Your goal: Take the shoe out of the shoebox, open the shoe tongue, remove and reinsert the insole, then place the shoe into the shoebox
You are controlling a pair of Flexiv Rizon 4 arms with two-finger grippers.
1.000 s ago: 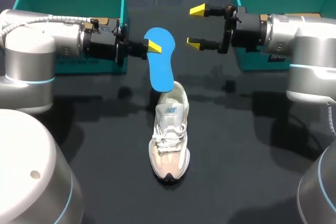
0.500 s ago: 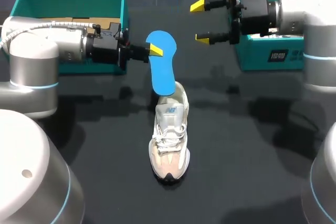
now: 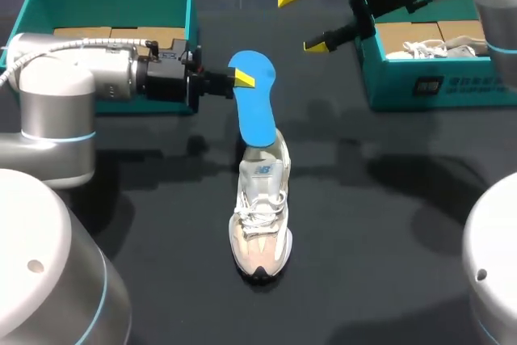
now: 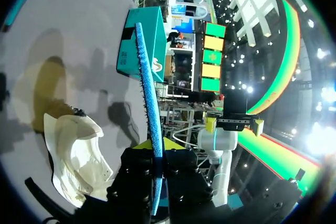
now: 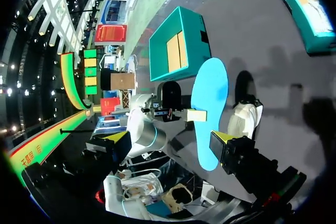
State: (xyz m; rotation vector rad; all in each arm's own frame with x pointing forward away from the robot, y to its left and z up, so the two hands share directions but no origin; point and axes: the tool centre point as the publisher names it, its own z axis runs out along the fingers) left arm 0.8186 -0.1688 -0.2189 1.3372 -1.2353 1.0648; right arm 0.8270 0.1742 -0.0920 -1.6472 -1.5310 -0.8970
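Flanking one insole (image 3: pixel 257 115), two shoeboxes (image 3: pixel 113 2) (image 3: pixel 452 86).

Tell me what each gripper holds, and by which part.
The left gripper pinches the blue insole by one side edge near the end away from the shoe. The right gripper, fingers open, holds nothing.

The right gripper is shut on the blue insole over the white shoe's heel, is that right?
No. It is the left gripper that is shut on the blue insole over the white shoe at its heel. The head view shows it; the right gripper is open, apart.
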